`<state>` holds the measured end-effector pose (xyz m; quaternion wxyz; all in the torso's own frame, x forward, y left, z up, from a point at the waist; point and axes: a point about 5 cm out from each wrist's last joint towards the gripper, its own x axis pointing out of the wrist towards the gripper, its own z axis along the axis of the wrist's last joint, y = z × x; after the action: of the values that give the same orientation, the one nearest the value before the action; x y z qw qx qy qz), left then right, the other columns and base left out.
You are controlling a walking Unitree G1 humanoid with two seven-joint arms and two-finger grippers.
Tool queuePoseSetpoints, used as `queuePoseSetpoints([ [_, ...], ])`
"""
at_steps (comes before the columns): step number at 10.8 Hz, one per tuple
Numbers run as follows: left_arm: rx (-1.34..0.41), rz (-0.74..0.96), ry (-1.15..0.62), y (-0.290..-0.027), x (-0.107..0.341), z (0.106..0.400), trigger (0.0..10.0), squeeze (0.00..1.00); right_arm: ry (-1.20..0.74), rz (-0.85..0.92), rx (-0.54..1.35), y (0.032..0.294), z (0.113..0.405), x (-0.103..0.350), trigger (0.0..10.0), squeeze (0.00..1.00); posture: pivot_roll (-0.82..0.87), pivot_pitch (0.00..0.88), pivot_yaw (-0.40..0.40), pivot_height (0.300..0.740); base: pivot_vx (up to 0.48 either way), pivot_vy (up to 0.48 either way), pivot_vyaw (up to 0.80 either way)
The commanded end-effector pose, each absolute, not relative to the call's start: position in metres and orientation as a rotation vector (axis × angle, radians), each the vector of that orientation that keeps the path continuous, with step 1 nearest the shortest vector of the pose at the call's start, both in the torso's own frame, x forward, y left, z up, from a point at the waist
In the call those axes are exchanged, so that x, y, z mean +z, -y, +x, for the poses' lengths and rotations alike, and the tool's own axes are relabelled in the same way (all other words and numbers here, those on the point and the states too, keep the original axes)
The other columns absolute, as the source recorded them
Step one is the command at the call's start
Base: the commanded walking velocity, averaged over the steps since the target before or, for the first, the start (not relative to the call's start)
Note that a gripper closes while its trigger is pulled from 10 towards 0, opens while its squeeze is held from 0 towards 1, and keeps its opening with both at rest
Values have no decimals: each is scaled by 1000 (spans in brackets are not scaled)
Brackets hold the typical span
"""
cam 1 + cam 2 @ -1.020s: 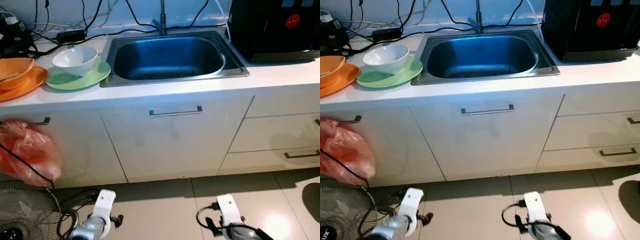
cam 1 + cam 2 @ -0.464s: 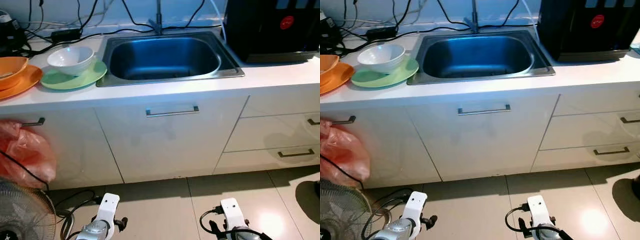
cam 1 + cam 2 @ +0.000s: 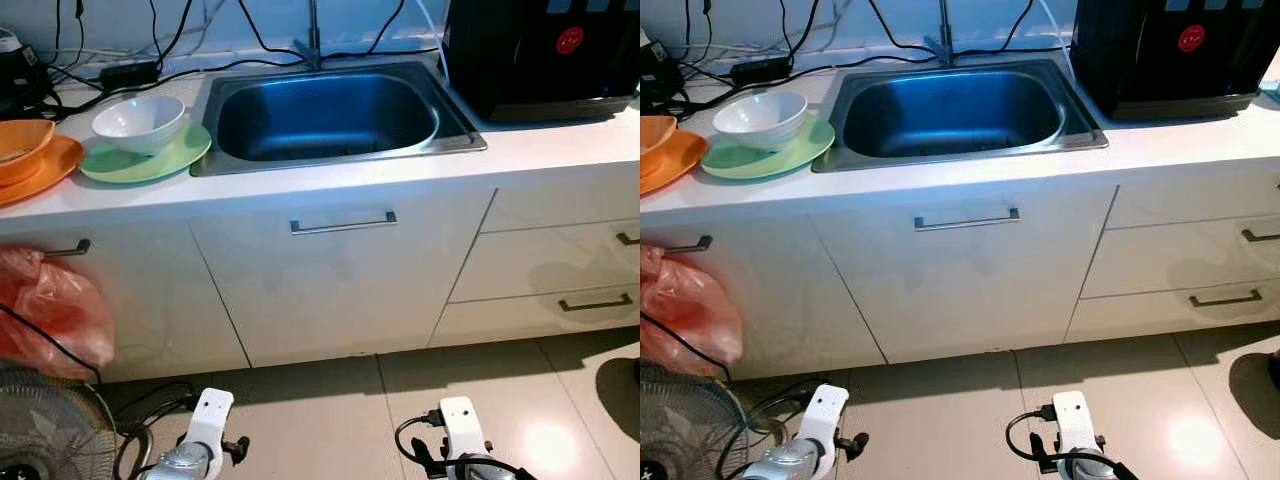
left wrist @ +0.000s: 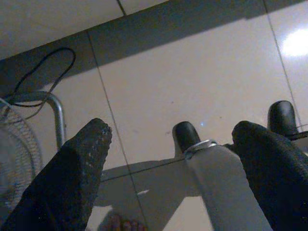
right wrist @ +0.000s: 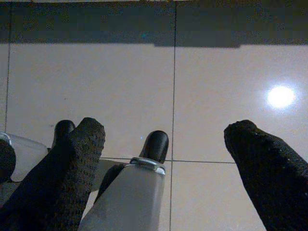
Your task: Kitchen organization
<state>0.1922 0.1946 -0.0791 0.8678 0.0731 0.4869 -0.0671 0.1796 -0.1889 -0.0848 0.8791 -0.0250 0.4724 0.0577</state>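
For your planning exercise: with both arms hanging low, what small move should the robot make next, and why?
Probably raise the left gripper, open and empty over the floor, toward the white bowl on the green plate beside the sink; those dishes sit on its left.

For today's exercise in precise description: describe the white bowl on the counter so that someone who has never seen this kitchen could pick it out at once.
Start at the steel sink set in the white counter. Just to its left lies a flat pale green plate, and the white bowl sits on it. The bowl further left is orange on an orange plate; this one is white, on green, and nearest the sink.
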Motion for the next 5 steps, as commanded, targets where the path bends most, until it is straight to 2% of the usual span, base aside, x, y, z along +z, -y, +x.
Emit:
queuePoseSetpoints([
  [1, -154, 181, -1018, -199, -78, 193, 10000, 0, -977, -27, 121, 186, 179, -85, 10000, 0, 86, 21, 93, 740, 0, 0, 0],
  [2, -166, 201, -1023, -201, -78, 192, 10000, 0, -994, -68, 153, 185, 178, -86, 10000, 0, 90, 24, 96, 740, 0, 0, 0],
  [5, -164, 210, -1031, -206, -78, 191, 10000, 0, -997, -79, 186, 180, 178, -86, 10000, 0, 92, 32, 104, 740, 0, 0, 769],
])
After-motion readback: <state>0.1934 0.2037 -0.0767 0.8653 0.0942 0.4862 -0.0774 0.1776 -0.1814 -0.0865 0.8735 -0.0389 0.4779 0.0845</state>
